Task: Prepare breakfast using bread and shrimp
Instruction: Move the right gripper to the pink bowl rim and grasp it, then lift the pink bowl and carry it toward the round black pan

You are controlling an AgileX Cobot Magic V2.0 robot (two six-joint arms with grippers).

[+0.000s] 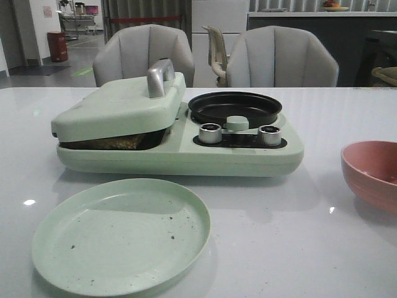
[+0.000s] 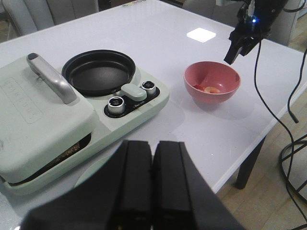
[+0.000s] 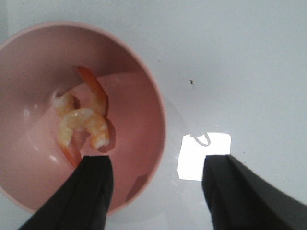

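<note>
1. A green cooker [image 1: 180,133] sits on the white table [image 1: 298,248]. Its lid [image 1: 118,108] is down on the left part, and something brown and crumbly peeks out under it. It may be the bread [image 1: 118,142], but I cannot tell for sure.
2. A black pan [image 1: 234,107] sits on the right part of the cooker, with two silver knobs [image 1: 210,133] in front.
3. A green plate [image 1: 121,234] lies in front of the cooker, with only crumbs on it.
4. A pink bowl [image 2: 212,82] stands well to the right of the cooker. The shrimp [image 3: 82,123] lie inside it.
5. The right claw [image 3: 156,184] hangs over the bowl's rim with its fingers wide apart, holding nothing.
6. The left claw [image 2: 152,182] is squeezed closed, holding nothing, up above the table near the cooker.
</note>
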